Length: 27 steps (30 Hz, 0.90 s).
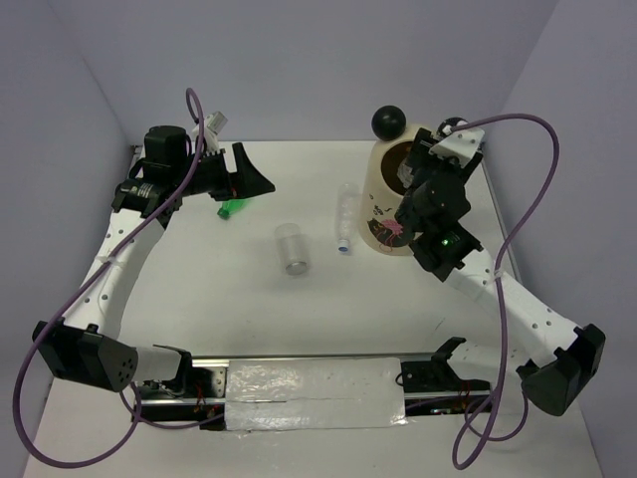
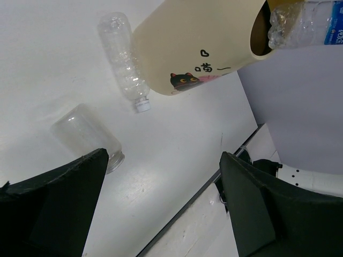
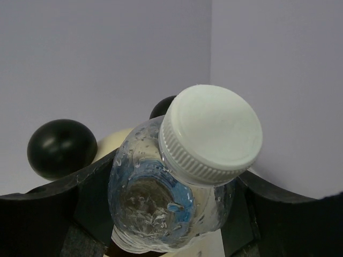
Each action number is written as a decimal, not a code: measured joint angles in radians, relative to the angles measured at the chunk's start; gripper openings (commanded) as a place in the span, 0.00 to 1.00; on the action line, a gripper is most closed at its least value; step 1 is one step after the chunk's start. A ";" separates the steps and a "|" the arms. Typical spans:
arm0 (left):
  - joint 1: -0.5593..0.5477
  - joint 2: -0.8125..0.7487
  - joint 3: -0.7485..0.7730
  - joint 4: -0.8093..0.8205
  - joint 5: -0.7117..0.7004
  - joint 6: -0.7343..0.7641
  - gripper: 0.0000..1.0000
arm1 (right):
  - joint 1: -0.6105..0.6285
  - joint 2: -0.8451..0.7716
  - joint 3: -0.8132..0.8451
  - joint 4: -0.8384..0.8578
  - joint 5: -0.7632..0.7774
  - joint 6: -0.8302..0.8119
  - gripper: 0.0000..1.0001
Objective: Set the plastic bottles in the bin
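Release is the step in hand: your right gripper [image 3: 174, 211] is clamped on the blue-labelled bottle [image 2: 303, 24], held at the mouth of the bin [image 2: 198, 48], so next part the fingers once it sits squarely over the opening. Left gripper [image 2: 161, 203] gapes wide, holding nothing, near the green-tinted bottle [image 1: 231, 207]. Short wide bottle [image 1: 293, 249] and slim bottle [image 1: 345, 219] lie on the table [image 1: 199, 299].
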 measured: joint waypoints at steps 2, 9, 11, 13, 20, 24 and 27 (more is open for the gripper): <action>0.000 0.000 0.000 0.000 0.000 0.000 0.99 | 0.000 0.000 -0.036 0.098 -0.001 -0.026 0.65; 0.001 -0.003 0.000 0.000 0.004 0.001 0.99 | -0.003 0.056 -0.150 0.297 -0.024 -0.063 1.00; 0.001 -0.006 0.000 0.000 0.007 0.001 0.99 | -0.003 0.081 -0.149 0.275 -0.038 -0.042 1.00; 0.001 -0.009 -0.005 0.001 0.008 0.001 0.99 | -0.003 0.087 -0.147 0.245 -0.050 -0.020 1.00; 0.001 -0.013 -0.042 0.018 0.010 -0.010 0.99 | -0.003 0.041 0.023 -0.024 -0.121 0.126 1.00; 0.001 -0.004 -0.064 0.017 -0.037 -0.042 0.99 | -0.005 -0.016 0.237 -0.277 -0.214 0.248 1.00; -0.009 0.021 -0.070 0.011 -0.106 -0.060 0.98 | -0.005 -0.037 0.411 -0.458 -0.278 0.328 1.00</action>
